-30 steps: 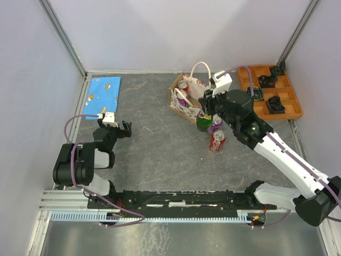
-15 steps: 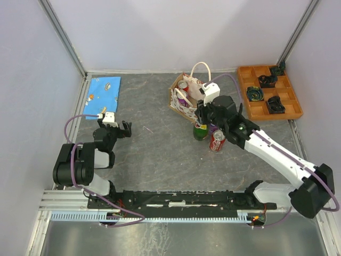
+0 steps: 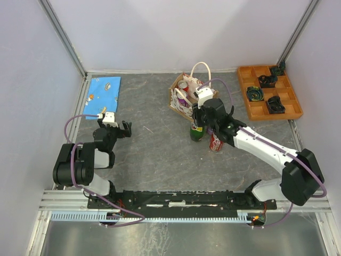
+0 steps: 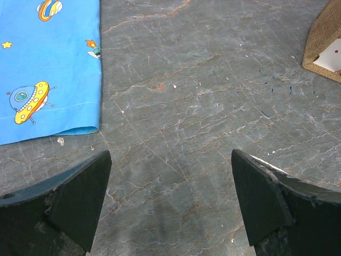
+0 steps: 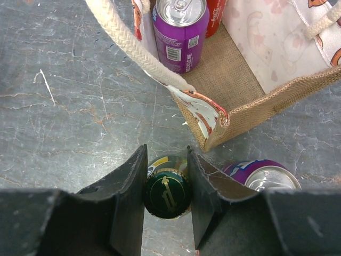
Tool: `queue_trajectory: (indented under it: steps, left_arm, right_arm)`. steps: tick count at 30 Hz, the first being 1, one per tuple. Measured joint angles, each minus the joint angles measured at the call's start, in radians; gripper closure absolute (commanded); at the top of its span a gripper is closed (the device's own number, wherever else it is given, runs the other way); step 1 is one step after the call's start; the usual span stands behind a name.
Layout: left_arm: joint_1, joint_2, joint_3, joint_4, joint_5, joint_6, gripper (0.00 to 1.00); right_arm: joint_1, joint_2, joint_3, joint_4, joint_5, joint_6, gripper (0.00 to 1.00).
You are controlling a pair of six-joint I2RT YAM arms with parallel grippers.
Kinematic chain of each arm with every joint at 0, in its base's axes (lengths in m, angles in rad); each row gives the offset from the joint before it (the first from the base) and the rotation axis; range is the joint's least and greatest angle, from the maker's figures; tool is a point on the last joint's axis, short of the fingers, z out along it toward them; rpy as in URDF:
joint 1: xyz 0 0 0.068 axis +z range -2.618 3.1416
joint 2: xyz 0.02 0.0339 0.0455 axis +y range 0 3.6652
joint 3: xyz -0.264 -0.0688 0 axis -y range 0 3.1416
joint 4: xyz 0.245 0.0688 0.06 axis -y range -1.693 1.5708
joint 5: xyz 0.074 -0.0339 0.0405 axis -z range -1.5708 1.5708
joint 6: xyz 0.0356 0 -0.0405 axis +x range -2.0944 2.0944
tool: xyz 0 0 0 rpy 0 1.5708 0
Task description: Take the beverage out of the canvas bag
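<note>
The tan canvas bag (image 3: 187, 98) with white looped handles stands at the table's middle back; the right wrist view shows its burlap floor (image 5: 229, 74), a purple can (image 5: 180, 29) and a red can (image 5: 215, 10) inside. My right gripper (image 5: 166, 186) is shut on the capped neck of a green bottle (image 5: 167, 193), which stands just in front of the bag (image 3: 196, 132). A purple can (image 5: 261, 176) and a red can (image 3: 216, 142) stand on the table beside it. My left gripper (image 4: 170, 197) is open and empty over bare table at the left.
A blue cartoon-print cloth (image 3: 103, 94) lies at the back left, also in the left wrist view (image 4: 48, 64). An orange compartment tray (image 3: 269, 93) with dark items sits at the back right. Grey walls and metal rails enclose the table.
My right gripper has lowered the green bottle to the table in front of the bag. The left arm has not moved.
</note>
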Motion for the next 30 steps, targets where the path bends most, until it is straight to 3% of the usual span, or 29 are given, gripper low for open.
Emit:
queue_trajectory:
  steps: [10, 13, 16, 19, 22, 30]
  left_arm:
    - [0.0, 0.0, 0.0, 0.0, 0.0, 0.0, 0.01]
    - [0.0, 0.0, 0.0, 0.0, 0.0, 0.0, 0.01]
    - [0.0, 0.0, 0.0, 0.0, 0.0, 0.0, 0.01]
    - [0.0, 0.0, 0.0, 0.0, 0.0, 0.0, 0.01]
    - [0.0, 0.0, 0.0, 0.0, 0.0, 0.0, 0.01]
    - [0.0, 0.0, 0.0, 0.0, 0.0, 0.0, 0.01]
  right_arm:
    - [0.0, 0.016, -0.04, 0.062, 0.035, 0.002, 0.97]
    - [0.0, 0.016, -0.04, 0.062, 0.039, 0.005, 0.76]
    - [0.0, 0.016, -0.04, 0.06, 0.04, 0.005, 0.39]
    - [0.0, 0.011, -0.04, 0.068, 0.042, 0.008, 0.21]
    - [0.0, -0.002, -0.038, 0.07, 0.049, 0.002, 0.15]
    - [0.0, -0.018, 0.051, 0.055, 0.058, -0.038, 0.12]
